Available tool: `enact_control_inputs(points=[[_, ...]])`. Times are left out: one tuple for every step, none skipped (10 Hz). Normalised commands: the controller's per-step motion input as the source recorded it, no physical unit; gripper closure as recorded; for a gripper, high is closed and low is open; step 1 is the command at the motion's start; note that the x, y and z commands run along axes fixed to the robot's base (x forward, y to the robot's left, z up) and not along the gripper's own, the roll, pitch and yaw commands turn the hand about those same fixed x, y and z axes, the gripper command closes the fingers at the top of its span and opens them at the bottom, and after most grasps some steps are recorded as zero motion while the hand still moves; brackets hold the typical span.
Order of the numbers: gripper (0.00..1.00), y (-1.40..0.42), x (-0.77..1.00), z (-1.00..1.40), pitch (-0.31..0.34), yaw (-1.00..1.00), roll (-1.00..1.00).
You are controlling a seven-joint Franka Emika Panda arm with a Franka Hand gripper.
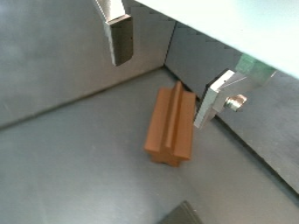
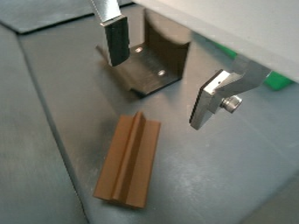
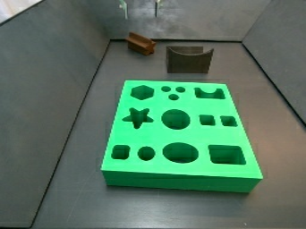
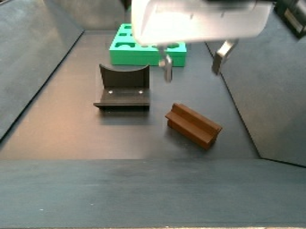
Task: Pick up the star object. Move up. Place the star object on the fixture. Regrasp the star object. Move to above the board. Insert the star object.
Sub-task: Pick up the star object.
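The star object is a brown ribbed bar lying flat on the grey floor (image 1: pixel 170 129), also seen in the wrist view that shows the fixture (image 2: pixel 128 163) and in both side views (image 3: pixel 142 43) (image 4: pixel 192 124). My gripper (image 1: pixel 163 86) (image 2: pixel 162 87) is open and empty, hanging above the floor between the bar and the fixture (image 2: pixel 152 66). In the side views the gripper (image 3: pixel 141 11) (image 4: pixel 191 68) is well above the bar, touching nothing. The fixture (image 3: pixel 189 58) (image 4: pixel 123 87) stands empty beside the bar.
The green board (image 3: pixel 180 134) (image 4: pixel 134 45) with several shaped holes, one a star hole (image 3: pixel 139 116), lies on the floor beyond the fixture. Grey walls enclose the floor; the bar lies close to a wall corner (image 1: pixel 158 70).
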Motion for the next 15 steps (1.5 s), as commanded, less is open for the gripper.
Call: enact_control_inputs(points=[[0.00,0.02,0.02,-0.70,0.000,0.43,0.08],[0.00,0.07,0.00,-0.74,0.000,0.44,0.10],[0.00,0.10,0.00,-0.80,0.000,0.42,0.02],[0.00,0.19,0.00,-0.87,0.000,0.45,0.00],[0.00,0.30,0.00,-0.84,0.001,0.57,0.00],[0.00,0.35,0.05,-0.78,0.047,0.66,0.00],[0.00,0.31,0.19,-0.68,0.080,0.57,0.01],[0.00,0.27,0.17,-0.71,0.067,0.59,0.00],[0.00,0.19,0.09,-0.85,0.014,0.66,0.00],[0.00,0.03,0.09,-0.94,0.009,0.63,0.00],[0.00,0.00,0.02,-0.95,0.000,0.49,0.04],[0.00,0.00,0.00,-0.34,-0.070,0.04,0.00],[0.00,0.00,-0.08,0.00,-0.080,0.00,0.01],[0.00,0.00,0.00,0.00,0.011,0.00,0.00],[1.00,0.00,0.00,0.00,0.000,0.00,0.00]])
